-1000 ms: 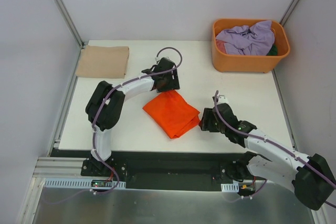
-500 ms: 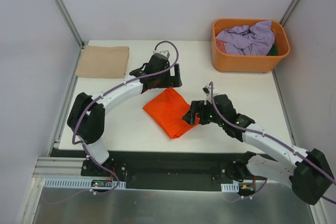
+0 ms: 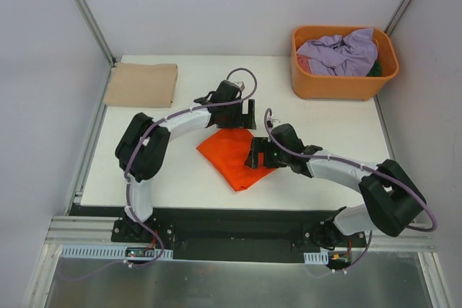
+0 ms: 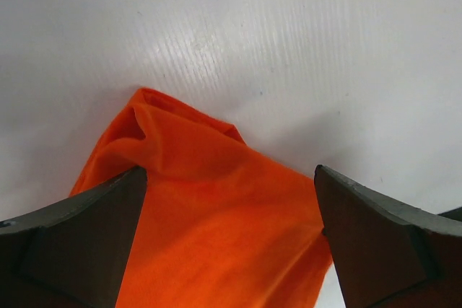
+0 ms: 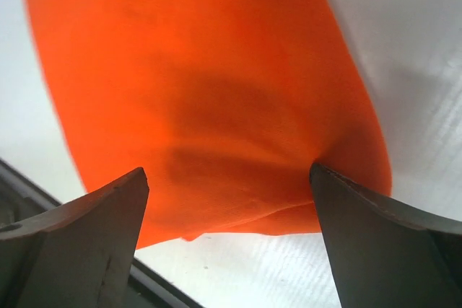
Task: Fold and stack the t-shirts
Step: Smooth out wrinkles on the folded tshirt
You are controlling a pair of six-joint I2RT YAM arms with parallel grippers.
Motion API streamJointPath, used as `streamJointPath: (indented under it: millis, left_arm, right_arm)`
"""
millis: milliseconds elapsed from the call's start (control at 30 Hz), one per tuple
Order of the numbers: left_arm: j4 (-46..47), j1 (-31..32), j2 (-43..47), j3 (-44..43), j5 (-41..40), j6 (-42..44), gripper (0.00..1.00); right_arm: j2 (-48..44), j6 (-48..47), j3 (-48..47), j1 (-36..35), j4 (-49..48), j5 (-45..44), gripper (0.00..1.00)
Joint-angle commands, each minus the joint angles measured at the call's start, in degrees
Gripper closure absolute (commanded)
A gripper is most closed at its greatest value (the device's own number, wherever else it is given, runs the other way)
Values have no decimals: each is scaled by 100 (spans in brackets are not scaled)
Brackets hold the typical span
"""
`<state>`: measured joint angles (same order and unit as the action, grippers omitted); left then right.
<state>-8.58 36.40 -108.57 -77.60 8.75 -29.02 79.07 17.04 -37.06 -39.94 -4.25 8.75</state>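
A folded bright orange t-shirt (image 3: 231,153) lies in the middle of the white table. My left gripper (image 3: 245,115) is open over the shirt's far corner, which lies between its jaws in the left wrist view (image 4: 216,221). My right gripper (image 3: 254,155) is open at the shirt's right edge, with the cloth (image 5: 209,91) spread between its jaws. A folded tan beige t-shirt (image 3: 141,84) lies at the far left corner. A lavender t-shirt (image 3: 339,53) is heaped in the basket, with a bit of dark green cloth (image 3: 375,70) beside it.
A rigid orange plastic basket (image 3: 339,86) stands at the far right corner. The table's near edge with a dark rail (image 3: 231,214) runs below the orange shirt. Metal frame posts (image 3: 86,12) rise at the back corners.
My right gripper has moved left onto the orange shirt's right edge. My left gripper has shifted a little right and down to the shirt's far corner.
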Motion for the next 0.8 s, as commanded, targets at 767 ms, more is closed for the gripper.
streamJointPath:
  millis: [767]
  left_arm:
    - [-3, 113, 2595, 2469, -840, -974, 1]
  right_arm:
    - [-1277, -1273, -470, 804, 1401, 969, 4]
